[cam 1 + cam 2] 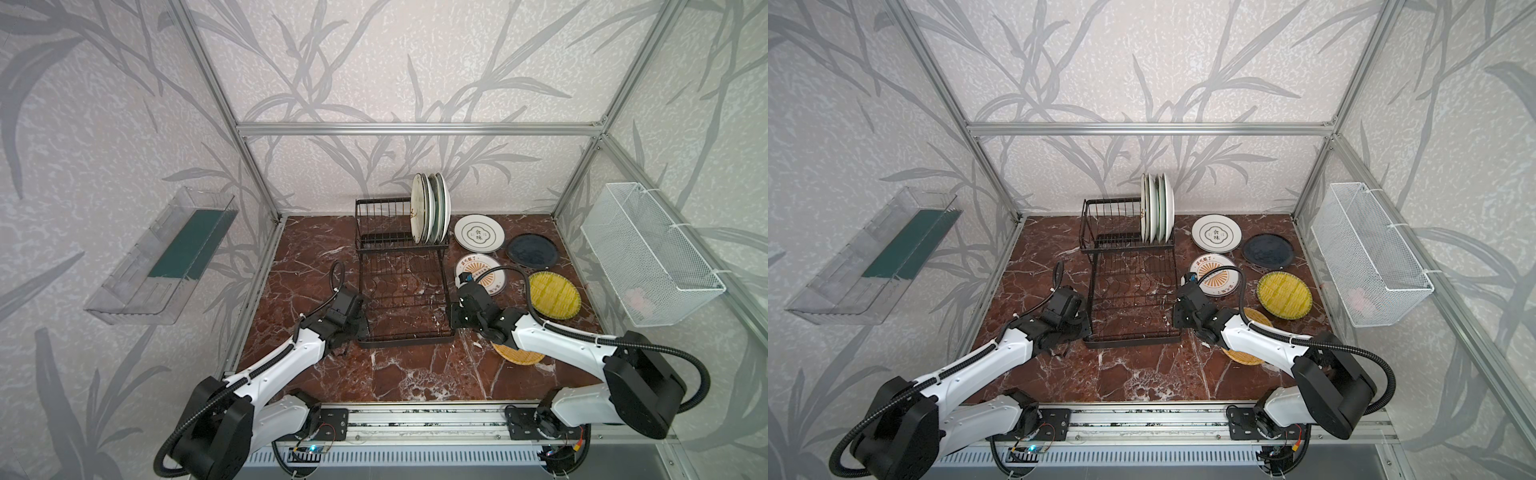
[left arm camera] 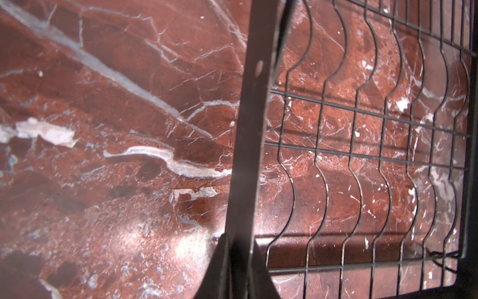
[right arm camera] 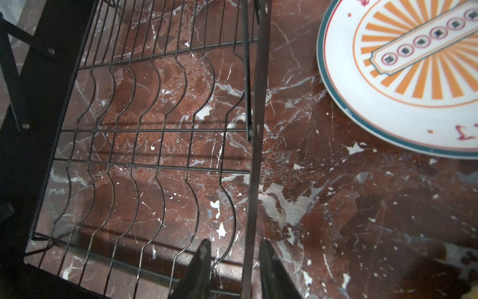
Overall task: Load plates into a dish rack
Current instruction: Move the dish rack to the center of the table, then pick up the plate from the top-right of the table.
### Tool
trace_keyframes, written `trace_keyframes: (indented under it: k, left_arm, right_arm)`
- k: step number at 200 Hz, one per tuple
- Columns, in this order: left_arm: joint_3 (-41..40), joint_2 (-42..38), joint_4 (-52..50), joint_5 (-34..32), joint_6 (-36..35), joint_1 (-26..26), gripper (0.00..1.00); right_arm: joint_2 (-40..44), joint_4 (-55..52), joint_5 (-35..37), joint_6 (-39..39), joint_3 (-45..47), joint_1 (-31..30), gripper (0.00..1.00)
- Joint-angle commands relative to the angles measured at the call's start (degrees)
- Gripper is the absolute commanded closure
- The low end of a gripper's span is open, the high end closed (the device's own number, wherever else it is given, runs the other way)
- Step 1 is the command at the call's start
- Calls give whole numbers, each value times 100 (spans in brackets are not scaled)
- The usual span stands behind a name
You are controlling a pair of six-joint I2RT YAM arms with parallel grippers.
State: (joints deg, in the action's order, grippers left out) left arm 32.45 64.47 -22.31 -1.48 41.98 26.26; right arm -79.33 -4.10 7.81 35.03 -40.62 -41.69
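Note:
The black wire dish rack (image 1: pixel 405 341) (image 1: pixel 1133 341) stands mid-table, with several plates (image 1: pixel 430 210) upright in its raised basket. A cream plate (image 1: pixel 478 234), a dark blue plate (image 1: pixel 534 249), a sunburst plate (image 1: pixel 478 270) (image 3: pixel 401 90) and a yellow woven disc (image 1: pixel 555 294) lie flat to its right. Another woven disc (image 1: pixel 519 355) lies partly under my right arm. My left gripper (image 2: pixel 239 235) (image 1: pixel 359 328) is pinched on the lower tray's left side bar (image 2: pixel 253 116). My right gripper (image 3: pixel 234 242) (image 1: pixel 455 320) straddles the right side bar (image 3: pixel 257 155), open, with gaps on both sides.
A clear plastic bin (image 1: pixel 162 257) hangs on the left wall and a white mesh basket (image 1: pixel 648 257) on the right wall. Aluminium frame posts stand at the table's corners. Red marble tabletop (image 1: pixel 332 374) lies in front of the rack.

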Motion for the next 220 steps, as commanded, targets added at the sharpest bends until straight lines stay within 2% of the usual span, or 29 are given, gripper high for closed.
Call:
trace_keyframes:
  k: [1, 81, 113, 141, 158, 179, 220]
  left_arm:
    - [-83, -200, -401, -288, 197, -88, 75]
    - [370, -741, -928, -230, 149, -135, 27]
    - [760, -1335, -1383, -297, -32, -221, 15]
    - [1207, -1844, -1654, -390, -395, -287, 7]
    - [1421, -2037, -1534, -274, -688, -307, 1]
    - [1538, -2155, -1071, 145, -1044, -306, 1]
    - [1496, -1818, 33, 1919, -1307, -313, 1]
  right_arm:
    - [220, 13, 159, -183, -301, -6, 57]
    - [878, -364, -124, -538, -324, 470, 23]
    - [1344, -502, -222, -605, -102, 961, 21]
    - [1687, -216, -654, -490, 189, 1773, 18]
    - [1473, -10, -908, -415, 102, 2229, 13]
    - [986, 567, -1130, -145, -1, 2732, 7]
    - [-658, 1770, -1659, 625, -664, 3621, 8]
